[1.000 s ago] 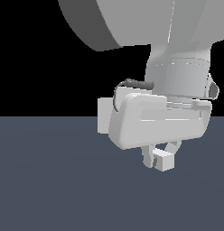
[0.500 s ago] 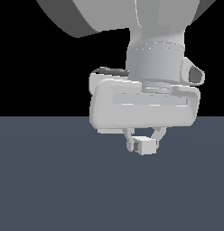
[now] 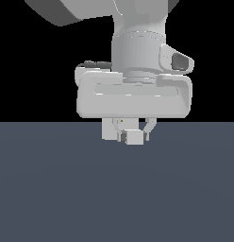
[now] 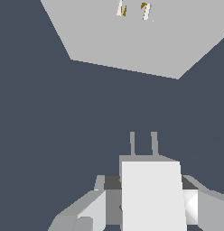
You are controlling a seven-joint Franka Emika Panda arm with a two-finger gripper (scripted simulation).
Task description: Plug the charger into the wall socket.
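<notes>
My gripper point(image 3: 133, 135) is shut on the charger point(image 3: 135, 137), a small light grey block held between the two fingers just above the dark floor. In the wrist view the charger point(image 4: 152, 194) points its two thin prongs point(image 4: 143, 143) toward the wall socket point(image 4: 127, 43), a flat light grey plate with two small orange-dark holes point(image 4: 133, 10). A gap of floor separates the prongs from the plate. In the exterior view the wall socket point(image 3: 108, 129) stands behind the fingers, mostly hidden by the hand.
A flat dark blue-grey floor point(image 3: 117, 189) spreads all around under the hand. The wide white hand body point(image 3: 133, 97) and the arm fill the upper part of the exterior view.
The hand has carried the charger toward the exterior view's left and higher in the picture, turning to face the camera more squarely. The grip on the charger has held.
</notes>
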